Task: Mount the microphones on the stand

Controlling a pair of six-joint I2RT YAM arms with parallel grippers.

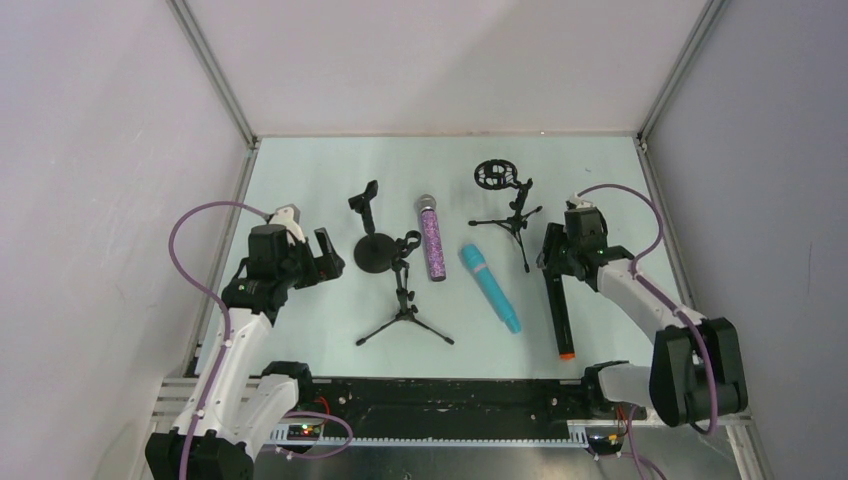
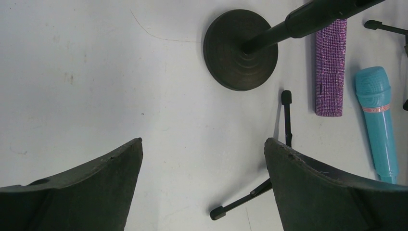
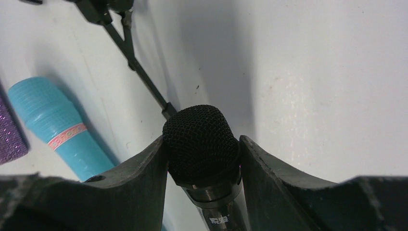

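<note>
Gripping the black mic (image 1: 562, 320) by its mesh head with the right gripper (image 3: 202, 137), fingers (image 3: 144, 178) pressed on both sides of the mesh. Well right of the round-base stand (image 1: 375, 252), long axis near-to-far, orange end toward the arm bases, head at the far end. Can't tell if lifted or flat on the table.

On the left gripper (image 2: 202, 140): jaws wide apart, nothing between them, just left of the round-base stand.

Just right of that stand, purple mic (image 1: 434, 250), loose. Further right and nearer, blue mic (image 1: 490, 288), loose too. No mic in any holder yet.

Next, probably: letting go of the black mic. For the right arm, closest holder looks like the ring tripod (image 1: 512, 215), right of and beyond the round-base stand, just left of the grip. Mounting there needs tilting the mic's axis to match the holder first.
</note>
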